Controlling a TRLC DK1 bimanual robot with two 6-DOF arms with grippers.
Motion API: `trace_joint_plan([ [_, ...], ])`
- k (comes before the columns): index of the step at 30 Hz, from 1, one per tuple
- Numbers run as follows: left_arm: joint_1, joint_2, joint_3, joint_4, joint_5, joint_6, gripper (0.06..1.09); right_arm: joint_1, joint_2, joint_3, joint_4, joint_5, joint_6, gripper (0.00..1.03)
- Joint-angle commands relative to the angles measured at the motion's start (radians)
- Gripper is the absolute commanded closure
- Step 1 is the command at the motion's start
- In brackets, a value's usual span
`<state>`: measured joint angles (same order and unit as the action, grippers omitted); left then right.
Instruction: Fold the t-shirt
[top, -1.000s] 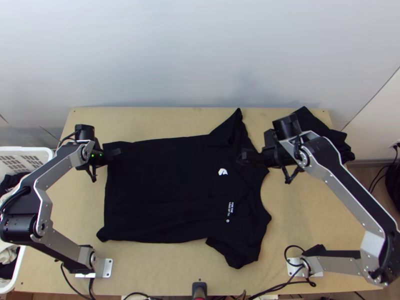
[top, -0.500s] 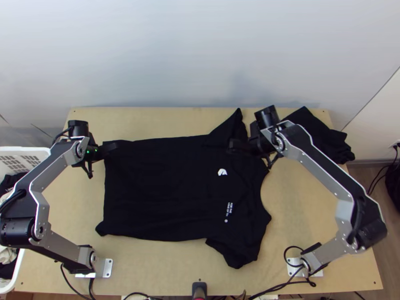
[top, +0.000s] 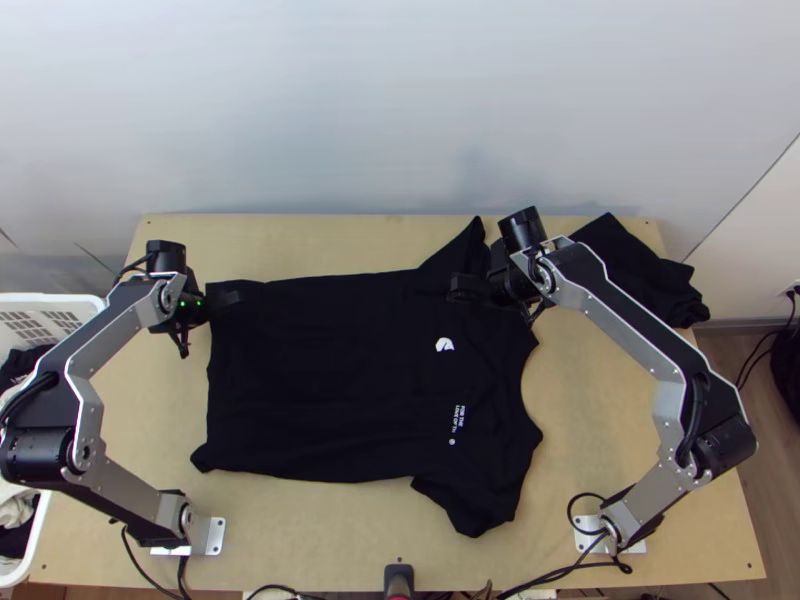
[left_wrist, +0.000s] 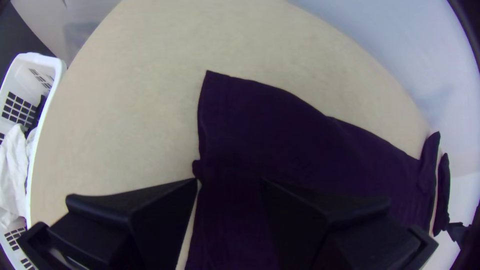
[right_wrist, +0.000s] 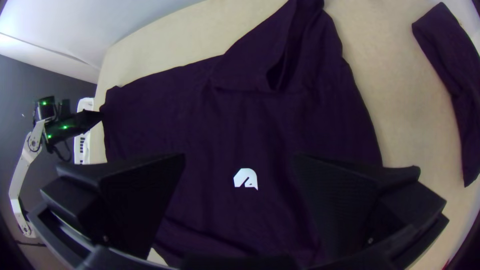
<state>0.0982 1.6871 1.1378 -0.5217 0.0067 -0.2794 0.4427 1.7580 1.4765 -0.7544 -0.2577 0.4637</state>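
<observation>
T-shirt (top: 330, 390), spread on table (top: 610, 420); likely light, limp; best gripped at far-left hem corner (left_wrist: 216, 87) and far sleeve (top: 462, 252); left gripper (left_wrist: 230, 182), fingers parted, by that corner; right gripper (right_wrist: 239, 159), spread wide, near that sleeve.

And here's the black t-shirt (top: 320, 400) from above, spread on the table (top: 300, 540), white print (top: 443, 345) up, hem (top: 213, 400) at nine o'clock, neckline (top: 518, 385) at three, sleeves (top: 475, 500) at one and five
</observation>
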Motion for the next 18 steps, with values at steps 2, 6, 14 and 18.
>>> trace_joint_plan([
  [2,-0.014,0.033,0.022,-0.024,0.003,-0.007,0.47,-0.001,0.003,-0.012,0.001,0.002,0.0,0.04],
  [6,-0.017,0.026,0.028,-0.024,0.003,-0.015,0.65,-0.001,0.0,-0.016,0.001,0.003,0.0,0.04],
  [14,-0.015,0.023,0.028,-0.001,0.001,-0.01,1.05,-0.001,-0.003,-0.025,0.001,0.005,0.001,0.04],
  [18,-0.015,0.005,0.039,-0.001,0.001,-0.015,1.05,-0.001,0.003,-0.016,0.003,0.008,0.003,0.04],
])
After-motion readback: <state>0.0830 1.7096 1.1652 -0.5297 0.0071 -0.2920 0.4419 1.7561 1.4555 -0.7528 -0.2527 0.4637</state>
